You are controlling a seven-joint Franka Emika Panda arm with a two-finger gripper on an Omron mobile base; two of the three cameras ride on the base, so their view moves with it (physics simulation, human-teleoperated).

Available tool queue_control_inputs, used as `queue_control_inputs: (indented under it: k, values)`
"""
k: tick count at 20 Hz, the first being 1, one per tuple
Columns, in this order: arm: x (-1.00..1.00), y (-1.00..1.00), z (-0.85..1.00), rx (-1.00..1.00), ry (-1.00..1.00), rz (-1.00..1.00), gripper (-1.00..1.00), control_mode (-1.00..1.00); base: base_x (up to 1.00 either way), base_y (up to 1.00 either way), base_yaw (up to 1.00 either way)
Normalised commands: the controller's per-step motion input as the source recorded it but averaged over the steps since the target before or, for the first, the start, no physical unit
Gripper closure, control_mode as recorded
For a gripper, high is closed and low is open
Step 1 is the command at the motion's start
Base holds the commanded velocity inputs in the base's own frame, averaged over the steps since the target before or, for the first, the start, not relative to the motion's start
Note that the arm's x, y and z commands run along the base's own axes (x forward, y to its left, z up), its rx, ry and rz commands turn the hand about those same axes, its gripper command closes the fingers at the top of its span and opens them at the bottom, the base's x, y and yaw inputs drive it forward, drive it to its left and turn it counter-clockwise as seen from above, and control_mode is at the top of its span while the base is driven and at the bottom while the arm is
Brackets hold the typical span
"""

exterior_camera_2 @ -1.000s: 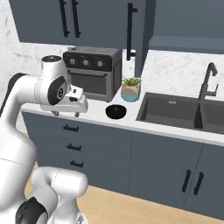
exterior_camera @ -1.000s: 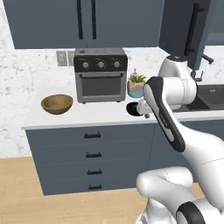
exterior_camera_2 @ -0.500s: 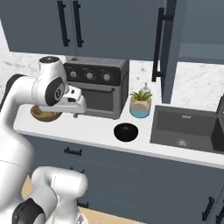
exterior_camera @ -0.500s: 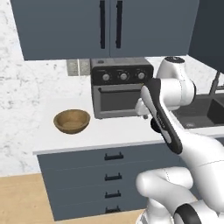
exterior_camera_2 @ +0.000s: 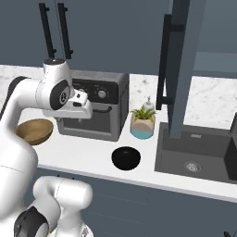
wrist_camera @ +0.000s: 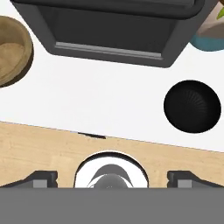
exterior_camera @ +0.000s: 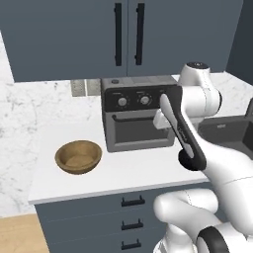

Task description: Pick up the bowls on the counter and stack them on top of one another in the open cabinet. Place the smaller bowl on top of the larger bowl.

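Gripper (wrist_camera: 111,179) wide open, fingertips barely visible, wooden bowl (wrist_camera: 11,50) cropped

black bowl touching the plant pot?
Apart. Right base view shows bare counter between the black bowl and the plant pot.

Even, bright rendered light — soft faint shadows on counter (exterior_camera: 123,170); slight softness, no glare or distortion.

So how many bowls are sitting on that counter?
2. The wooden bowl sits left of the toaster oven; the small black bowl sits in front of the potted plant, near the sink.
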Motion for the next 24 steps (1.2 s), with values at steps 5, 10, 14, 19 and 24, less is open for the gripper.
queue_control_inputs:
  k: [5,10,14,19,24]
  values:
    - [0.12,-0.03,-0.27,-0.04,0.00,-0.04,-1.00,-1.00,0.10,0.00,-0.03]
    - [0.15,-0.17,-0.41,-0.03,0.00,-0.09,-1.00,-1.00,0.00,0.00,0.00]
    - [0.11,-0.39,-0.36,0.00,0.00,-0.10,-1.00,-1.00,0.00,0.00,0.00]
    - [0.04,-0.55,-0.38,0.00,-0.01,-0.08,-1.00,-1.00,0.00,0.00,0.00]
    - [0.24,-0.54,-0.42,0.00,0.00,-0.09,-1.00,-1.00,0.00,0.00,0.00]
